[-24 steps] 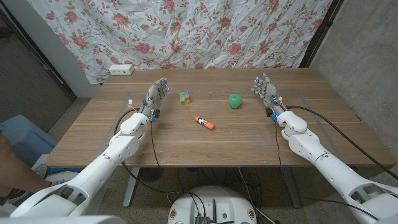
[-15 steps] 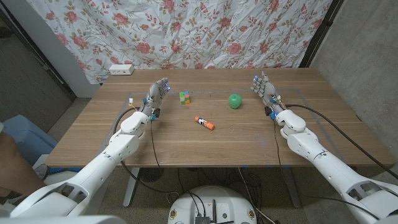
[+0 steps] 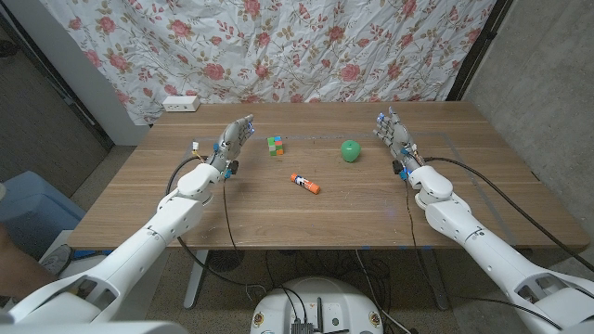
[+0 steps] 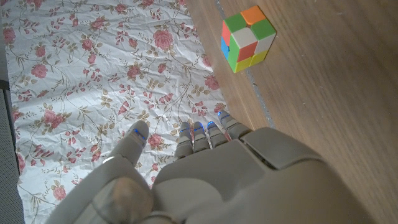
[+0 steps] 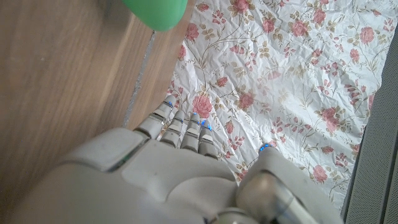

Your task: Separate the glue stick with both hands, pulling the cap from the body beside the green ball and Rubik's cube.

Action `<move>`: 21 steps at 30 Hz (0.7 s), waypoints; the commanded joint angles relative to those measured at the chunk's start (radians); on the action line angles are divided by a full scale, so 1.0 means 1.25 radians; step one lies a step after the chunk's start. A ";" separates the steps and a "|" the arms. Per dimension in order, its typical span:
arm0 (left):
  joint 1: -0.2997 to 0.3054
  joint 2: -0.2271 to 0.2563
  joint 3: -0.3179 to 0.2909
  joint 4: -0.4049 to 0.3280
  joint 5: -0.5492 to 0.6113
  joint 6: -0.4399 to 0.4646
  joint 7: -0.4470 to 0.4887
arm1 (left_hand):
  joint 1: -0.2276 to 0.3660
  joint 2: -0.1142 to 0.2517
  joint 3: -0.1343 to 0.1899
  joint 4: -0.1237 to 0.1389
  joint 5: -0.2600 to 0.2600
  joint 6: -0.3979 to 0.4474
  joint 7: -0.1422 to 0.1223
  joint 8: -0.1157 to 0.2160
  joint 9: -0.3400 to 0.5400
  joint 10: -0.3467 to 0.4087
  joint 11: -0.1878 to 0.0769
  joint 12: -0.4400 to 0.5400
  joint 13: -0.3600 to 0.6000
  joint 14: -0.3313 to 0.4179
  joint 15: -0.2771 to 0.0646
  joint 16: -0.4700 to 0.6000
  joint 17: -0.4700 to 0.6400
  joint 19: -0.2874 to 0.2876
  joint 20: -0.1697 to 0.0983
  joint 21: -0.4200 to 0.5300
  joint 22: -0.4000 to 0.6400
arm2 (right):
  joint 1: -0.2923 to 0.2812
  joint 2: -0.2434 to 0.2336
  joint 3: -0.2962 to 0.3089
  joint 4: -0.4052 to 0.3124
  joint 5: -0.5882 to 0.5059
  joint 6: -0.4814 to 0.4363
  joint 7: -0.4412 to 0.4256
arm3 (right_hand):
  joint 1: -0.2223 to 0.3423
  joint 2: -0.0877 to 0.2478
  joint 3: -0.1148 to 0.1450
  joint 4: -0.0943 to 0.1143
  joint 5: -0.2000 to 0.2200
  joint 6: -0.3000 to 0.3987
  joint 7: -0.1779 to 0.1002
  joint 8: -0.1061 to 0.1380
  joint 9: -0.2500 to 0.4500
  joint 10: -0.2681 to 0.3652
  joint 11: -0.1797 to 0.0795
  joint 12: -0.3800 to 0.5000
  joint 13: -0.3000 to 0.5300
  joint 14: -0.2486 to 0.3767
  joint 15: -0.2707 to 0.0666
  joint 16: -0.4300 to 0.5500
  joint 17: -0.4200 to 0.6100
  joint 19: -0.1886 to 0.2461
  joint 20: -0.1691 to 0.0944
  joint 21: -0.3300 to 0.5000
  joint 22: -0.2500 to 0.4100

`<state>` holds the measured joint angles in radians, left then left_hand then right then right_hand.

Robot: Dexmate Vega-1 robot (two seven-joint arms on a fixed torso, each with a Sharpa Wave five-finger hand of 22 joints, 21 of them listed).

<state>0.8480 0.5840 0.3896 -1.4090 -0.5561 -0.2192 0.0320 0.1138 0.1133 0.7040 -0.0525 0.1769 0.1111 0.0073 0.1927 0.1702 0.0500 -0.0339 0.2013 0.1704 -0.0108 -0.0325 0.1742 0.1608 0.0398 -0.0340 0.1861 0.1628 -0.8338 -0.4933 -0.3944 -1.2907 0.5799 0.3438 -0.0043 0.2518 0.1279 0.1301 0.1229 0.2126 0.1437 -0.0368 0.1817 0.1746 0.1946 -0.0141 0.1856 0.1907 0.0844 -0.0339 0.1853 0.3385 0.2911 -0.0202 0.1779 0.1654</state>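
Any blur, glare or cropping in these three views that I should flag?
Head view: evenly lit and sharp, soft shadows, and the glue stick reads clearly. Left wrist view: Rubik's cube crisp, the left hand soft up close. Right wrist view: green ball cropped by the frame edge; no glare.

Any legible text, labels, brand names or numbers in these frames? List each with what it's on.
No text can be read.
Glue stick: dark markings on its white middle band, too small and blurred to read.
Rubik's cube: plain colour squares, no text.
Green ball: no marking visible.
White power strip at the far table edge: no readable label.
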 commanded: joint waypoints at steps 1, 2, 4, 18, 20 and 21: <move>0.026 0.066 0.008 -0.113 0.063 0.052 0.036 | 0.016 0.004 0.005 -0.018 -0.001 0.021 -0.004 0.004 0.002 0.013 -0.002 0.003 0.004 0.011 -0.010 0.004 0.003 0.014 -0.007 0.002 0.003 | -0.033 -0.030 0.009 -0.050 -0.013 -0.015 -0.030 | -0.009 -0.001 0.005 -0.002 0.007 0.001 0.005 0.003 0.002 0.005 0.006 0.003 0.000 -0.001 -0.006 0.005 0.001 0.000 -0.004 0.003 0.002; 0.026 0.073 0.010 -0.120 0.067 0.057 0.033 | 0.019 0.006 0.006 -0.022 -0.001 0.022 -0.005 0.004 0.002 0.018 -0.005 0.003 0.004 0.012 -0.010 0.004 0.003 0.014 -0.007 0.002 0.003 | -0.033 -0.032 0.010 -0.052 -0.014 -0.017 -0.030 | -0.009 -0.001 0.005 -0.002 0.007 0.000 0.005 0.003 0.002 0.005 0.005 0.003 0.000 -0.002 -0.006 0.005 0.000 0.000 -0.004 0.003 0.002; 0.026 0.087 0.013 -0.135 0.081 0.068 0.032 | 0.021 0.007 0.006 -0.026 -0.001 0.024 -0.005 0.003 0.002 0.019 -0.005 0.003 0.004 0.013 -0.011 0.004 0.003 0.014 -0.008 0.002 0.003 | -0.036 -0.030 0.013 -0.051 -0.011 -0.010 -0.029 | -0.010 -0.002 0.005 -0.002 0.007 0.001 0.006 0.003 0.002 0.006 0.006 0.003 0.000 -0.002 -0.006 0.005 -0.001 -0.001 -0.004 0.003 0.002; 0.032 0.157 0.013 -0.206 0.112 0.118 -0.006 | 0.051 0.012 0.016 -0.072 0.003 0.056 -0.017 0.008 0.003 0.046 -0.020 0.006 0.004 0.027 -0.019 0.005 0.003 0.022 -0.009 0.002 0.003 | -0.058 -0.044 0.026 -0.069 -0.024 0.020 -0.038 | -0.013 -0.002 0.006 -0.005 0.007 0.002 0.007 0.004 0.002 0.004 0.005 0.003 -0.001 -0.004 -0.006 0.005 -0.007 -0.007 -0.005 0.003 0.002; 0.028 0.174 0.018 -0.214 0.130 0.121 -0.016 | 0.058 0.010 0.018 -0.082 0.004 0.058 -0.020 0.008 0.003 0.049 -0.022 0.005 0.004 0.028 -0.022 0.004 0.003 0.023 -0.010 0.002 0.003 | -0.060 -0.047 0.028 -0.073 -0.024 0.020 -0.039 | -0.013 -0.002 0.007 -0.005 0.007 0.003 0.007 0.004 0.002 0.003 0.005 0.003 -0.001 -0.004 -0.006 0.005 -0.007 -0.008 -0.005 0.003 0.002; 0.027 0.181 0.019 -0.221 0.137 0.129 -0.018 | 0.062 0.008 0.019 -0.086 0.004 0.059 -0.021 0.008 0.003 0.051 -0.025 0.005 0.004 0.028 -0.023 0.004 0.003 0.024 -0.011 0.001 0.002 | -0.062 -0.047 0.029 -0.074 -0.023 0.021 -0.039 | -0.013 -0.002 0.007 -0.005 0.007 0.002 0.007 0.004 0.002 0.003 0.005 0.003 -0.001 -0.005 -0.006 0.005 -0.008 -0.009 -0.005 0.002 0.002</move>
<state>0.8812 0.7351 0.4065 -1.6189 -0.4332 -0.0996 0.0526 0.1696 0.1261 0.7240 -0.1467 0.1769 0.1755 -0.0142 0.1964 0.1700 0.0983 -0.0606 0.2013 0.1703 0.0199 -0.0339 0.1742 0.1606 0.0631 -0.0359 0.1861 0.1627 -0.8913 -0.5380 -0.3716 -1.3641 0.5558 0.3523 -0.0477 0.2408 0.1252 0.1344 0.1185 0.2126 0.1407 -0.0321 0.1817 0.1745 0.2001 -0.0088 0.1855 0.1854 0.0843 -0.0339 0.1853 0.3293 0.2851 -0.0251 0.1778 0.1653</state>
